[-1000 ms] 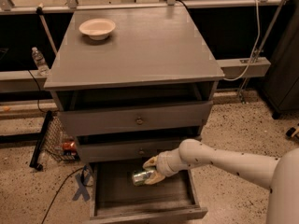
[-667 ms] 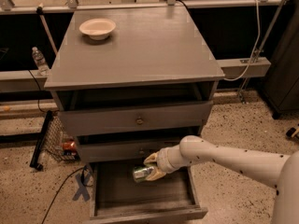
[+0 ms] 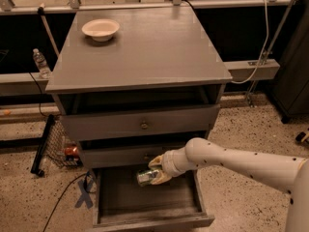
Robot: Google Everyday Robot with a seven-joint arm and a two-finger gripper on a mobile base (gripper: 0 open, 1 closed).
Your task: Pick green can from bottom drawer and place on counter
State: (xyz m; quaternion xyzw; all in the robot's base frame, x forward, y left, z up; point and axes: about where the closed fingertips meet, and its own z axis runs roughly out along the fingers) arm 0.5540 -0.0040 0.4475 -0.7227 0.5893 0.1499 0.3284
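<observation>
The green can (image 3: 145,177) lies sideways in my gripper (image 3: 155,172), held just above the wood-grain floor of the open bottom drawer (image 3: 149,202), near its back. The gripper is shut on the can, with my white arm reaching in from the right. The counter (image 3: 145,47) is the wide grey top slab of the cabinet, well above the gripper.
A white bowl (image 3: 100,29) sits at the counter's back left. Two upper drawers with brass knobs (image 3: 144,125) stand slightly open above the gripper. A clear bottle (image 3: 41,63) stands on a ledge at left. A red can (image 3: 71,151) lies in a wire basket beside the cabinet.
The gripper with the can has risen a little inside the bottom drawer.
</observation>
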